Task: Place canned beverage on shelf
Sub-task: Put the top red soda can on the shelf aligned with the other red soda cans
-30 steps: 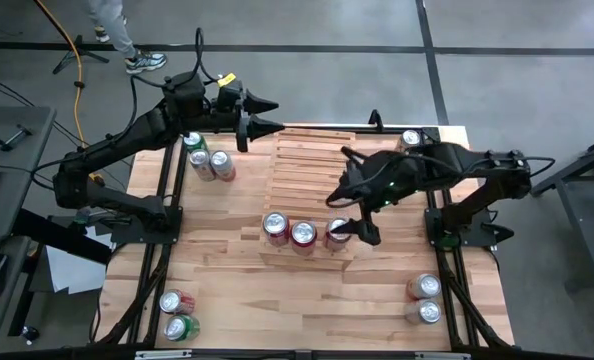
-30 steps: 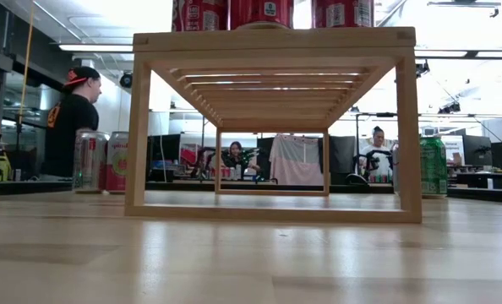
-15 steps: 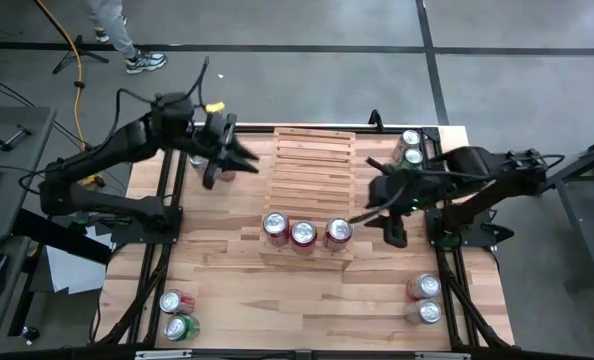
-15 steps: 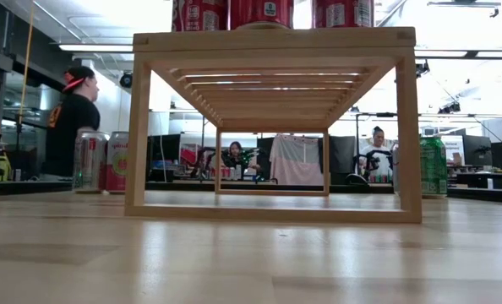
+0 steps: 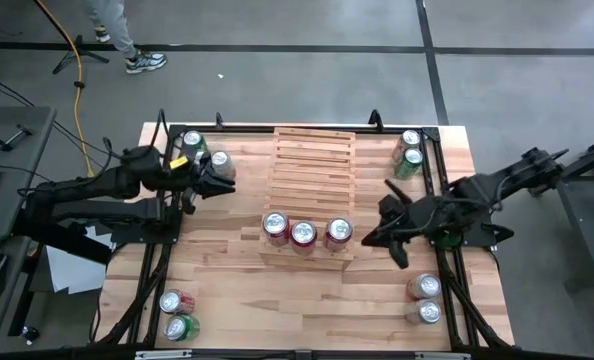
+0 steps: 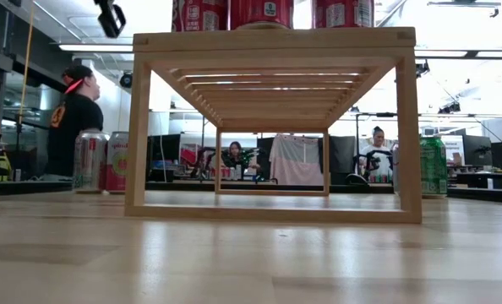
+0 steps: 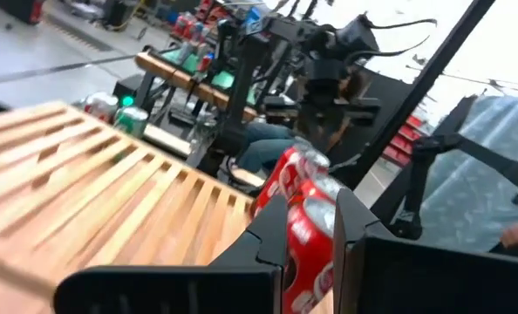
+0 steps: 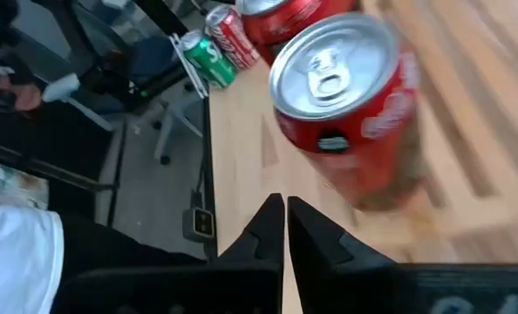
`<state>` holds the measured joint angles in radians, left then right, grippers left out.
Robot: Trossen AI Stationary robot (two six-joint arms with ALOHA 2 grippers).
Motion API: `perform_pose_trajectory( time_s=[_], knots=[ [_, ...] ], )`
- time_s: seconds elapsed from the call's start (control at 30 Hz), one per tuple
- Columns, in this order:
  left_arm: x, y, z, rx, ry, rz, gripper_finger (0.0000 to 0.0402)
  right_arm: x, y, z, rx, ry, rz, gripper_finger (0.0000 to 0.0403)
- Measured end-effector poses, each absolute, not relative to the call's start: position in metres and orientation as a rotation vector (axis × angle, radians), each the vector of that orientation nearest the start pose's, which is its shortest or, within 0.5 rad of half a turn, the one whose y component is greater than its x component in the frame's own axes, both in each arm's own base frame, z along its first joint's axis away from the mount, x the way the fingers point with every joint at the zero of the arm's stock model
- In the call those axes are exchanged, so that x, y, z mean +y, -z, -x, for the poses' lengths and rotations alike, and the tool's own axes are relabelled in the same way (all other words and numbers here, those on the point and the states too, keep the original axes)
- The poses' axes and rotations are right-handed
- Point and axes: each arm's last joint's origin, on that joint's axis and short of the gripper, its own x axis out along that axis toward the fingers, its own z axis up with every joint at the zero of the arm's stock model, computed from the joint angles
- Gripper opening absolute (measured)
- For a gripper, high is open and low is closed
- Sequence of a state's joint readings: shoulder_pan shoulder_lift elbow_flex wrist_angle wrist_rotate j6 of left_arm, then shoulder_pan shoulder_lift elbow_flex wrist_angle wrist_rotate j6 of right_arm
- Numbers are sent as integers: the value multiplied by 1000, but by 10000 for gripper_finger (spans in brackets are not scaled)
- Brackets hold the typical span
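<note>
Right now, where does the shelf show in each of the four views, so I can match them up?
High view: the shelf lies mid-table, between the two arms.
Low view: its frame fills the middle, seen end-on.
Left wrist view: its slats spread across the foreground.
Right wrist view: its slats show beyond the nearest can.
Shared landmark: the red cans standing in a row at one end of it.

The shelf (image 5: 312, 180) is a pale-wood rack of parallel slats in one flat top, standing at the table's centre. Three red cans (image 5: 303, 233) stand upright in a row on its front end, at 6 o'clock of the rack, just beside each other.
</note>
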<state>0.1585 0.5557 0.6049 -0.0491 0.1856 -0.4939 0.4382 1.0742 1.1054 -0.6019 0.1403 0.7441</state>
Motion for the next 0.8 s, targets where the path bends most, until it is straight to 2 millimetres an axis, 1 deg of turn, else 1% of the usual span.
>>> perform_pose_trajectory(
  time_s=[0.13,0.3,0.47,0.67,0.8],
  knots=[
    [13,-304,-133,21,0,507,0,95,-332,-213,630,-69,-553,3],
    [13,-297,-138,54,-30,503,0,100,-321,-224,659,-53,-529,1],
    [13,-294,-142,76,-38,504,0,102,-316,-230,669,-42,-506,0],
    [14,-290,-147,103,-47,505,0,100,-317,-231,629,-2,-489,0],
    [15,-288,-150,118,-53,488,0,100,-320,-232,604,-14,-485,0]
  ],
)
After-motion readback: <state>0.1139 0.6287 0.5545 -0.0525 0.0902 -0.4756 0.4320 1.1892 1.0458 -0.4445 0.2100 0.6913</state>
